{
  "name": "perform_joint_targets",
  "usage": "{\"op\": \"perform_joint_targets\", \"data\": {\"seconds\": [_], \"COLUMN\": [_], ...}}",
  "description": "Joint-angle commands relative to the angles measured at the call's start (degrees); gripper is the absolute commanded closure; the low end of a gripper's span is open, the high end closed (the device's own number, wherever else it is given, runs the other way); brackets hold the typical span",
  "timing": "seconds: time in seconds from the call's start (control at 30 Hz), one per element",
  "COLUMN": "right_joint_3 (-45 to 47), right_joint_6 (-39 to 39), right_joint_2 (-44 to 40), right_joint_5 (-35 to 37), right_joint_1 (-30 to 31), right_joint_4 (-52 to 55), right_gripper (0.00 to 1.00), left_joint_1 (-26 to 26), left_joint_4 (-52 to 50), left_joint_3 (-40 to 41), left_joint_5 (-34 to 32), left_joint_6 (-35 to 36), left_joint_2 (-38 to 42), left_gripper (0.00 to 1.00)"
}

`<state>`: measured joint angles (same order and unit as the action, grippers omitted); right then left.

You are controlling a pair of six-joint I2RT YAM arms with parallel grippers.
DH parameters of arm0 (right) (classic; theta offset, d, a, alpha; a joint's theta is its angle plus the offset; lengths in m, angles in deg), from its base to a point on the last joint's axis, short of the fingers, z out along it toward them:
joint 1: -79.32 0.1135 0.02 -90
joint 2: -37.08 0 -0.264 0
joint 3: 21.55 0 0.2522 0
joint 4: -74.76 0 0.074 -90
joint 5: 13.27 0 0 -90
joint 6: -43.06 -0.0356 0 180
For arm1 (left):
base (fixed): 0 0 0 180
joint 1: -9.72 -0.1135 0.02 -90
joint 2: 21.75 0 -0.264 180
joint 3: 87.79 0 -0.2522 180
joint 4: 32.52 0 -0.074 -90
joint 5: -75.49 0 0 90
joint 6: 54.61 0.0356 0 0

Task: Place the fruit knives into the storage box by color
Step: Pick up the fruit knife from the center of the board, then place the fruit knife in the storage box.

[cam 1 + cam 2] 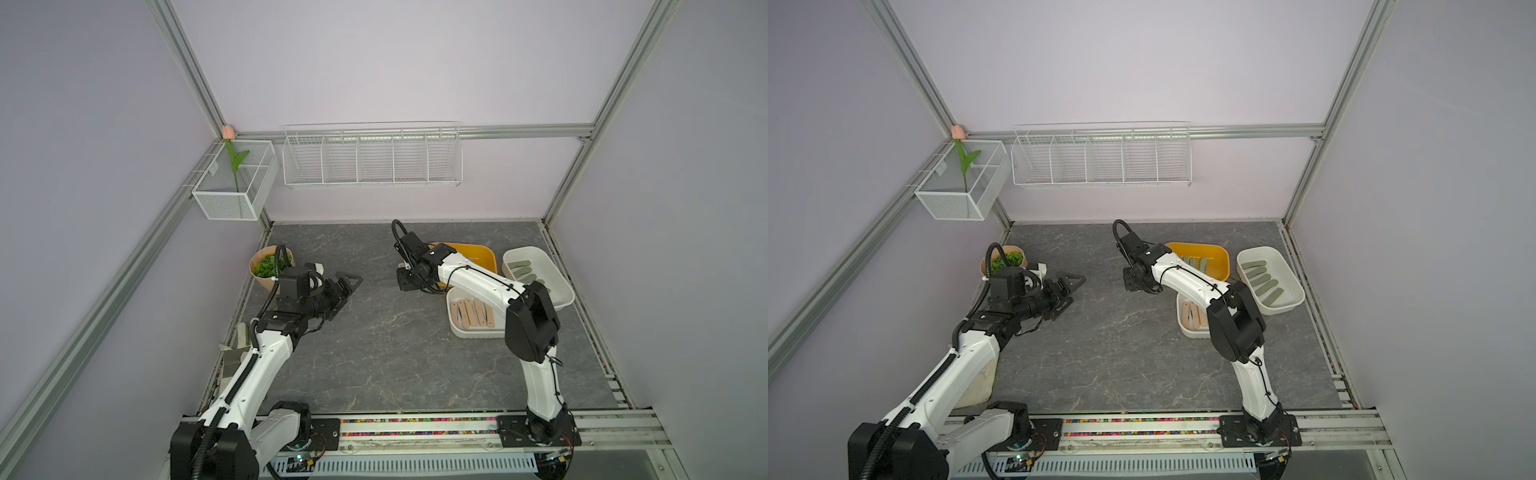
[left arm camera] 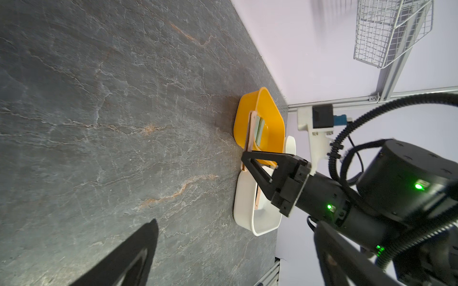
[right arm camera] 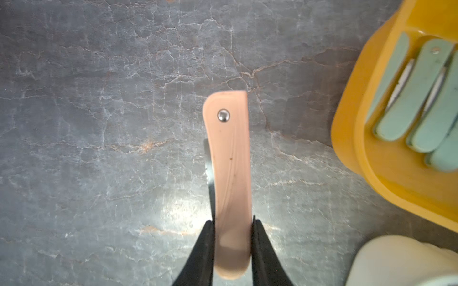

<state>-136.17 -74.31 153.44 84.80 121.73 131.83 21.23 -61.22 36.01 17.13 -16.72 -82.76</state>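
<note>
My right gripper [image 3: 233,237] is shut on a peach-pink fruit knife [image 3: 229,173], which sticks out past the fingertips just above the dark tabletop, left of the yellow storage box [image 3: 359,148]. That box holds mint-teal knives [image 3: 416,99]. In a top view the right gripper [image 1: 405,284] points down beside the yellow box [image 1: 486,251]; the held knife is hidden there. A white box [image 1: 457,330] holds several pink knives [image 1: 471,313]. Another white box [image 1: 540,251] holds olive knives [image 1: 524,272]. My left gripper [image 1: 349,289] is open and empty over the left of the table.
A paper pot of greenery [image 1: 268,266] stands at the back left behind the left arm. A wire rack [image 1: 372,158] and a mesh basket with a tulip [image 1: 235,187] hang on the wall. A pale cloth thing [image 1: 980,382] lies at the left edge.
</note>
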Motion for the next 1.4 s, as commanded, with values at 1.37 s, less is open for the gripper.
{"op": "perform_joint_targets", "data": {"seconds": [1.37], "right_joint_3": [40.84], "right_joint_6": [15.92], "right_joint_2": [-23.85], "right_joint_5": [3.29], "right_joint_1": [-34.33], "right_joint_4": [-3.12], "right_gripper": [0.81], "left_joint_1": [30.42], "left_joint_4": [9.75], "left_joint_3": [-29.49], "left_joint_5": [-3.25], "left_joint_6": [-0.75], "left_joint_2": [-32.77], "left_gripper": [0.01]}}
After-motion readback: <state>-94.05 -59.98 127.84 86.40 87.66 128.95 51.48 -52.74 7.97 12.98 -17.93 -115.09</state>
